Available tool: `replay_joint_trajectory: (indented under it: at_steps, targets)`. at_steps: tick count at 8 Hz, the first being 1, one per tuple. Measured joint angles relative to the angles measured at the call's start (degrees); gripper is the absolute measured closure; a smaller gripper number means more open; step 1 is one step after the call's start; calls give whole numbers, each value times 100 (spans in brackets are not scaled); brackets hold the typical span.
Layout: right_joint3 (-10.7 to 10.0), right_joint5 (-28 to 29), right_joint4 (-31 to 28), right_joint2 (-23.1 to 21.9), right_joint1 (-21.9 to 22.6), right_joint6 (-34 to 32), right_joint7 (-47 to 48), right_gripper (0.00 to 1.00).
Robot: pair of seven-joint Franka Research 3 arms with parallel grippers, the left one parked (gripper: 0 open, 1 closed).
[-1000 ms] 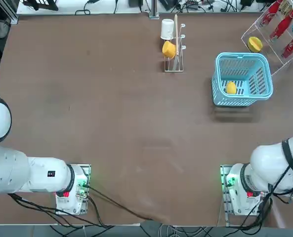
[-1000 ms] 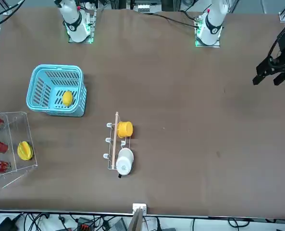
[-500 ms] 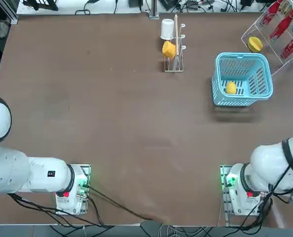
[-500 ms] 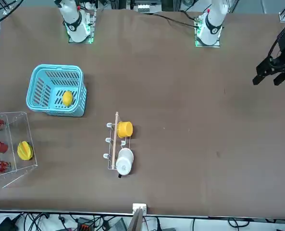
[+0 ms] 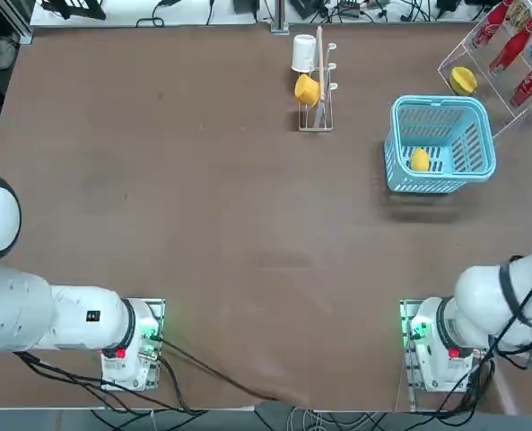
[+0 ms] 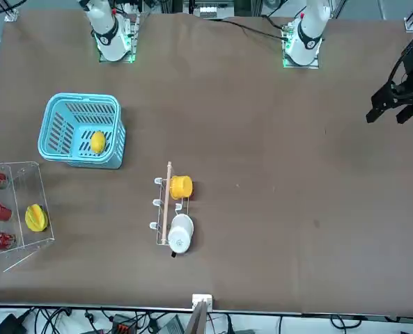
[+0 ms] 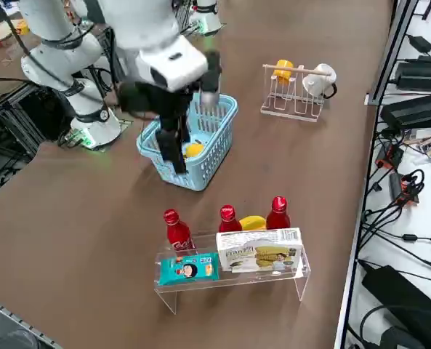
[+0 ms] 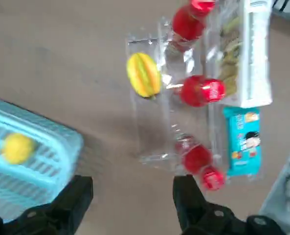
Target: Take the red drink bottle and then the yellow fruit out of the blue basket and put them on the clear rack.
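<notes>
Right gripper (image 8: 132, 196): jaws wide, empty, raised over bench between basket (image 5: 442, 145) and rack (image 7: 233, 273). Fruit (image 5: 419, 160): in basket, far right. Bottles (image 7: 227, 218): three standing on rack.

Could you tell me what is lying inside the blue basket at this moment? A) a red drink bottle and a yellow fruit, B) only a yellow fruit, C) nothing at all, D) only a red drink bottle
B: the blue basket holds only the yellow fruit; three red bottles stand on the clear rack.
</notes>
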Motion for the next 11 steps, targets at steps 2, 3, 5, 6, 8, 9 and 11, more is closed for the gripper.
replay_joint_trajectory:
  at_steps: [2,3,5,6,8,9,11]
  targets:
    - [28,15,-239,-372,501,-266,1085,0]
    - [36,24,-535,-541,744,-243,1510,0]
    - [46,33,-1515,-972,1252,345,2397,0]
    - [50,33,-2199,-1269,1516,851,2879,0]
    - [56,31,-3911,-2024,1918,2126,3480,0]
    - [58,31,-4624,-2291,1990,2723,3521,0]
    - [131,31,-5775,-2559,2061,3776,3677,0]
